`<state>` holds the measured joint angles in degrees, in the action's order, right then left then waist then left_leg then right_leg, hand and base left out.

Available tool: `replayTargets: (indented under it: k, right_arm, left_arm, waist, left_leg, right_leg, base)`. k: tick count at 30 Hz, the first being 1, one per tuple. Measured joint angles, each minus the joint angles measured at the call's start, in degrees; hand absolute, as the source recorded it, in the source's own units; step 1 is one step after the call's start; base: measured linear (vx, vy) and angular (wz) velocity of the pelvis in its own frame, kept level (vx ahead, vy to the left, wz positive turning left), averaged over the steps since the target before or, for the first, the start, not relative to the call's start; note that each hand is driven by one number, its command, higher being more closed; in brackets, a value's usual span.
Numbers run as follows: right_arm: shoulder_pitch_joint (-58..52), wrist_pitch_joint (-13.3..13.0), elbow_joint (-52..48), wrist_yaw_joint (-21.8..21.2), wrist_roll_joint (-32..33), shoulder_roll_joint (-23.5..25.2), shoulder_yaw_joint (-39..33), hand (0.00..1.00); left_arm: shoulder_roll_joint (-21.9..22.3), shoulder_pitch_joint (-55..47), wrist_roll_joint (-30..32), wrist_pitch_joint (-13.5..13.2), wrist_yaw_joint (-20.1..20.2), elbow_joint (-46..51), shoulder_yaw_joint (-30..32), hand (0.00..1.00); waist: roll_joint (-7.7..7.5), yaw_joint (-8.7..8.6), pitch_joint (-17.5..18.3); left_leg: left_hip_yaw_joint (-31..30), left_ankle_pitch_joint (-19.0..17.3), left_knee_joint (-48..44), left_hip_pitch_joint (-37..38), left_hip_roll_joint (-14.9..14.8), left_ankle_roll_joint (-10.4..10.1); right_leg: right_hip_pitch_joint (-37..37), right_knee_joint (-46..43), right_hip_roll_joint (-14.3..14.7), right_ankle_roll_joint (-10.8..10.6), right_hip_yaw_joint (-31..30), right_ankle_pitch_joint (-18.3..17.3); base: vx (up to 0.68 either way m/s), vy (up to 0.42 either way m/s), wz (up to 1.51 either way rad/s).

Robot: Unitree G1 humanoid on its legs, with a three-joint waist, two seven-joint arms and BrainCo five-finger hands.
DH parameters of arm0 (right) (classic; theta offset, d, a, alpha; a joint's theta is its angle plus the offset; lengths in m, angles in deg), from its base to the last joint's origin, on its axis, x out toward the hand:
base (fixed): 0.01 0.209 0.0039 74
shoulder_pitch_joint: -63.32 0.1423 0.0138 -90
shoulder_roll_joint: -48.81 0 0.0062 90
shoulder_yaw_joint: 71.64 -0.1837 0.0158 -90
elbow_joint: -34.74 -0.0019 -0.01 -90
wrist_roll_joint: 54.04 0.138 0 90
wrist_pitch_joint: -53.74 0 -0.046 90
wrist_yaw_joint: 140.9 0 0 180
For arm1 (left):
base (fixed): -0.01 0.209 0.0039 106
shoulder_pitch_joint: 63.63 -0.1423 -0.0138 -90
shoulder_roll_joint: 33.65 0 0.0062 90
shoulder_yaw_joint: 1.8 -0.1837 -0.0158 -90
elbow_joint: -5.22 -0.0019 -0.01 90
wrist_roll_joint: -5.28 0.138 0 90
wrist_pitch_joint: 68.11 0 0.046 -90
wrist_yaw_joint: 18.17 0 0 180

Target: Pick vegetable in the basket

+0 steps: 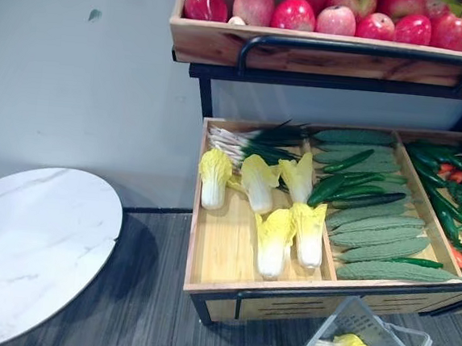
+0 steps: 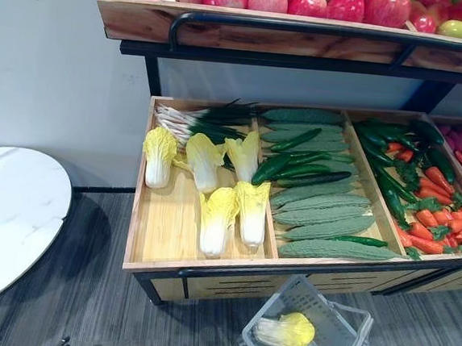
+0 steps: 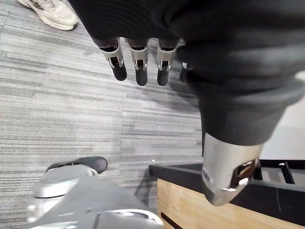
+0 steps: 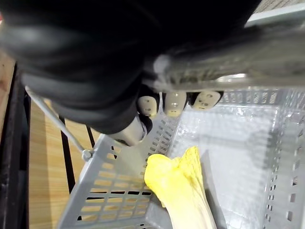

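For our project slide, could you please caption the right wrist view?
Right hand holding the grey basket by its handle, one yellow-leafed cabbage lying inside.

A napa cabbage [image 2: 286, 334] with crinkled yellow leaves and a pale white stalk is lying on its side on the bottom of the basket [image 2: 301, 296]. Its stalk end is pointing toward the robot's left, and its leafy end is resting close to one perforated wall. The basket is light grey plastic with slotted sides. It is sitting tilted just in front of the wooden stand's [image 2: 206, 268] lower edge. The right robot hand [image 4: 174, 101] is curling its fingers round the handle [image 4: 248, 62].
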<state>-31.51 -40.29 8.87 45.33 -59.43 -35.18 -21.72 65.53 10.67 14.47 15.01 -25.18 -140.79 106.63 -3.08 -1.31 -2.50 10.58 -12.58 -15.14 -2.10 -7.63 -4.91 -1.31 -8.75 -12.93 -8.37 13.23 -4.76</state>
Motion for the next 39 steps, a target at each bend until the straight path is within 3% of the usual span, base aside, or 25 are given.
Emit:
replayTargets:
  k: [2,4,7,8,9,11,13,16,18,19,20,21,22,23,27,29,30,31,32,33,35,37,39]
  right_arm:
    - [-0.4,0.0,-0.1,0.2,1.2,0.0,-0.1,1.00]
    - [-0.2,-0.3,-0.5,0.1,1.8,0.4,0.0,1.00]
    - [-0.5,-0.5,-3.0,0.1,1.9,2.9,0.1,1.00]
    - [-0.6,-0.9,-4.0,-0.1,1.9,3.8,0.2,1.00]
    - [-0.5,-1.4,-5.2,-0.3,2.0,4.6,0.9,1.00]
    - [-0.8,-1.4,-5.8,-0.1,2.0,4.1,0.9,1.00]
    - [-0.8,-1.7,-5.7,0.5,1.9,3.0,2.4,1.00]
    - [1.0,-1.7,-4.6,0.1,1.2,2.0,5.2,1.00]
    - [2.1,-1.5,-4.3,-0.5,0.7,2.3,7.1,1.00]
    - [2.8,-1.4,-4.1,-0.6,0.0,2.0,7.6,1.00]
    - [3.0,-1.4,-3.5,-0.4,-0.8,0.9,8.3,1.00]
    - [3.7,-1.4,-2.8,-0.3,-0.8,0.5,9.1,1.00]
    - [4.2,-1.2,-1.7,-0.3,-0.9,0.4,10.4,1.00]
    - [4.8,-1.2,-0.5,-0.2,-0.9,0.2,11.6,1.00]
    - [3.6,-1.0,-0.4,1.0,-0.9,-0.8,13.6,1.00]
    - [2.0,-1.0,-0.4,1.3,-0.9,-1.6,14.3,1.00]
    - [1.9,-1.2,-0.4,1.6,-0.9,-2.3,16.2,1.00]
    - [2.3,-1.4,-0.5,1.6,-0.9,-2.4,17.4,1.00]
    - [2.9,-1.5,-0.5,1.6,-0.9,-2.7,18.2,1.00]
    - [3.6,-1.6,-0.4,1.3,-0.8,-2.7,18.6,1.00]
    - [3.9,-1.9,-0.5,0.9,-0.8,-2.4,18.7,1.00]
    - [3.8,-2.2,-0.4,0.8,-0.8,-1.3,18.9,1.00]
    - [3.5,-2.3,-0.5,0.7,-0.8,-1.2,19.3,1.00]
  left_arm:
    - [-0.1,0.0,0.0,0.0,0.6,-0.1,-0.3,0.00]
    - [-0.8,0.9,0.0,0.0,0.7,-0.9,-1.0,0.00]
    - [-2.1,3.5,0.0,-0.1,0.6,-1.0,-1.3,0.00]
    - [-2.5,4.4,0.0,-0.1,0.6,-0.9,-1.3,0.00]
    - [-2.4,4.8,0.5,-0.3,0.6,-0.4,-1.8,0.00]
    - [-2.4,4.6,1.1,-0.3,0.8,0.9,-3.0,0.00]
    - [-2.6,4.1,1.1,-0.4,1.0,1.3,-4.4,0.00]
    - [-2.8,3.9,1.1,-0.3,1.1,1.1,-5.4,0.00]
    - [-2.7,3.8,1.1,-0.1,1.1,1.1,-5.8,0.00]
    - [-2.4,4.2,1.1,-0.1,1.1,0.6,-5.8,0.00]
    - [-0.8,4.3,1.0,-0.2,1.1,0.0,-6.3,0.00]
    - [-0.3,4.2,1.0,-0.2,1.1,-0.2,-6.6,0.00]
    - [-0.2,4.6,0.8,-0.5,1.0,-0.1,-7.0,0.00]
    - [-0.3,5.4,0.6,-0.4,0.9,-0.3,-6.8,0.00]
    - [1.5,6.3,0.0,-0.1,0.6,-1.5,-6.9,0.00]
    - [1.7,5.8,-0.1,-0.2,0.4,-1.4,-6.8,0.00]
    - [1.7,5.2,-0.1,-0.2,0.3,-1.3,-6.7,0.00]
    - [2.0,4.5,-0.3,-0.2,0.2,-1.1,-6.6,0.00]
    - [2.5,4.1,-1.7,-0.4,-0.2,-0.9,-6.4,0.00]
    - [3.0,3.9,-2.3,-0.4,-0.6,-0.9,-6.1,0.00]
    - [3.4,3.9,-2.4,-0.6,-0.7,-0.9,-5.6,0.00]
    - [3.2,3.9,-2.4,-0.6,-0.6,-0.8,-4.7,0.00]
    - [2.7,4.0,-2.4,-0.7,-0.6,-0.4,-4.5,0.00]
  waist:
    - [0.19,0.02,-0.7]
    - [0.26,0.23,-2.5]
    - [0.76,0.66,-4.0]
    - [0.95,0.59,-4.7]
    - [1.00,0.88,-5.2]
    - [1.00,0.31,-5.2]
    - [0.98,0.94,-5.2]
    - [0.52,1.64,-5.0]
    - [0.19,1.68,-4.8]
    - [1.05,1.95,-4.7]
    - [3.06,1.97,-3.9]
    - [3.89,2.21,-3.4]
    - [2.66,2.37,-3.6]
    - [1.50,2.51,-4.1]
    - [3.90,1.22,-5.3]
    - [3.71,1.29,-5.3]
    - [3.49,1.67,-5.4]
    - [3.47,1.69,-5.4]
    - [3.44,1.84,-5.4]
    - [3.40,2.68,-5.5]
    - [3.54,3.21,-5.5]
    - [3.41,3.26,-5.5]
    - [2.52,3.11,-5.8]
  left_leg:
    - [0.8,-5.1,-8.4,-1.5,-1.8,0.5]
    - [3.0,-6.8,-11.1,-1.7,-3.0,1.2]
    - [8.0,-7.0,-10.9,-1.7,-4.6,2.3]
    - [10.4,-6.2,-9.8,-1.8,-5.2,3.8]
    - [14.0,-4.8,-7.6,-1.7,-5.5,5.6]
    - [17.9,-3.0,-4.5,-0.7,-4.8,7.0]
    - [22.6,-0.8,-0.8,1.2,-4.2,7.8]
    - [30.2,0.5,0.5,1.5,-4.0,8.0]
    - [35.3,0.7,-1.1,1.2,-4.7,7.9]
    - [38.3,0.9,-2.7,1.1,-6.2,7.6]
    - [39.6,1.1,-2.6,-0.2,-8.3,7.1]
    - [41.4,1.6,-2.4,-0.5,-9.3,6.8]
    - [45.5,1.6,-3.9,-0.5,-9.5,6.8]
    - [48.0,1.6,-5.7,-0.7,-10.3,6.8]
    - [50.0,3.3,-11.2,1.0,-18.5,4.7]
    - [46.1,6.1,-14.1,2.3,-20.2,4.3]
    - [38.1,8.7,-15.8,1.6,-19.8,3.9]
    - [29.8,8.7,-15.9,-0.1,-17.8,2.9]
    - [20.7,7.4,-13.8,-0.8,-13.9,1.0]
    - [8.6,5.4,-8.9,-0.6,-7.4,-1.1]
    - [1.2,5.0,-4.4,0.0,-3.2,-1.3]
    - [-4.5,3.4,-1.4,2.4,-1.4,-2.8]
    - [-6.3,2.7,-0.1,2.2,-0.3,-2.0]
  right_leg:
    - [-0.6,-4.7,0.3,-1.2,-1.7,-1.2]
    - [-3.4,-9.5,0.9,-1.2,-5.5,0.1]
    - [-8.6,-9.8,2.3,-1.0,-9.2,9.1]
    - [-8.4,-4.6,2.9,-1.4,-9.0,14.2]
    - [-8.9,-5.5,1.8,0.6,-5.0,14.7]
    - [-8.9,-18.8,-2.2,4.5,4.0,7.8]
    - [-5.4,-27.3,-4.9,6.9,8.7,4.9]
    - [-0.6,-29.6,-7.3,6.9,10.4,4.6]
    - [2.8,-26.9,-8.4,5.8,11.6,5.8]
    - [3.8,-20.4,-6.3,3.9,13.3,3.2]
    - [4.0,-13.7,-4.0,3.7,16.1,3.0]
    - [4.3,-12.6,-4.0,2.9,17.7,1.0]
    - [3.4,-11.6,-5.8,0.2,20.9,-3.0]
    - [3.1,-8.9,-5.4,-0.3,22.4,-5.7]
    - [5.8,0.4,3.3,2.0,19.8,-4.3]
    - [6.7,1.5,4.4,2.6,16.3,-4.4]
    - [6.9,2.4,4.6,3.5,13.0,-3.8]
    - [6.9,2.6,4.5,3.7,10.4,-3.3]
    - [5.9,2.7,4.2,4.0,7.5,-2.6]
    - [4.2,2.7,4.0,4.2,2.9,-1.4]
    - [3.1,2.8,4.6,4.0,-0.7,-0.6]
    - [2.5,4.1,6.0,3.0,-3.7,0.6]
    - [2.6,7.3,5.4,2.2,-5.0,3.2]
  base:
    - [0.04,0.143,-0.41]
    - [-0.04,0.167,-0.66]
    - [-0.11,0.173,-0.88]
    - [-0.19,0.224,-0.98]
    - [-0.21,0.210,-0.94]
    - [-0.20,0.181,-0.74]
    - [-0.15,0.175,-1.04]
    - [-0.18,-0.016,-1.45]
    - [-0.16,-0.169,-1.53]
    - [-0.15,-0.237,-1.65]
    - [-0.14,-0.249,-1.66]
    - [-0.14,-0.275,-1.54]
    - [-0.11,-0.314,-1.42]
    - [-0.11,-0.422,-1.65]
    - [-0.07,-0.302,-0.82]
    - [-0.10,-0.221,-0.89]
    - [-0.11,-0.202,-1.17]
    - [-0.08,-0.096,-1.45]
    - [-0.04,0.036,-1.78]
    - [-0.02,0.095,-1.64]
    - [-0.01,0.109,-1.26]
    - [0.01,0.140,-0.78]
    - [-0.03,0.125,-0.34]
